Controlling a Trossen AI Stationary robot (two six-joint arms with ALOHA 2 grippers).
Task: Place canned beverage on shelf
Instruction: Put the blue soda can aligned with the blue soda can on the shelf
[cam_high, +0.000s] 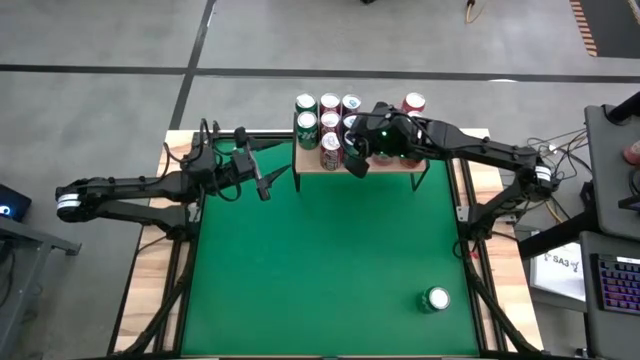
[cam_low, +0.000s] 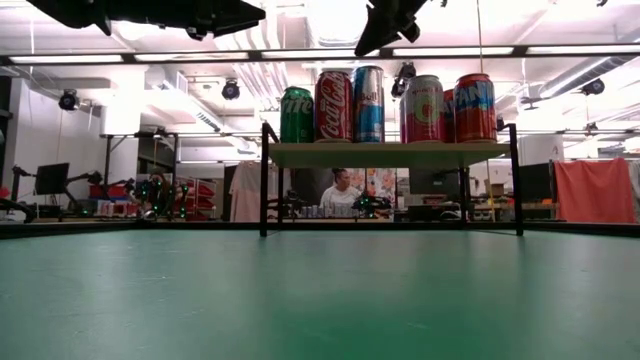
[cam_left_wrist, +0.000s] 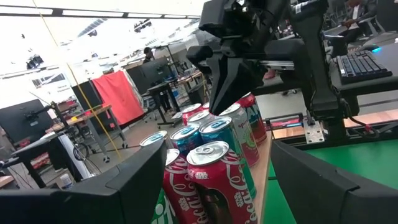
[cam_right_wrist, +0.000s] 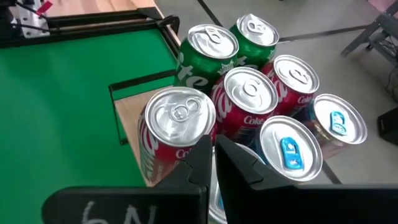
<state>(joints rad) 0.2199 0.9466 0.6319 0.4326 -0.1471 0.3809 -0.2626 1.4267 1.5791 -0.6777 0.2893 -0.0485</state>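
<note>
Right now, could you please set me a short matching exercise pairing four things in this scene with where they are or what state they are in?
Things:
1. left gripper
2. right gripper
3. shelf
4. lone green-topped can

Places or states:
A. standing alone on the green table, at the near right
B. shut, above the cans on the shelf
C. at the table's far edge, carrying the cluster of cans
D. open, over the table left of the shelf

Pairs: 1-D, 2-B, 3-C, 4-A
</note>
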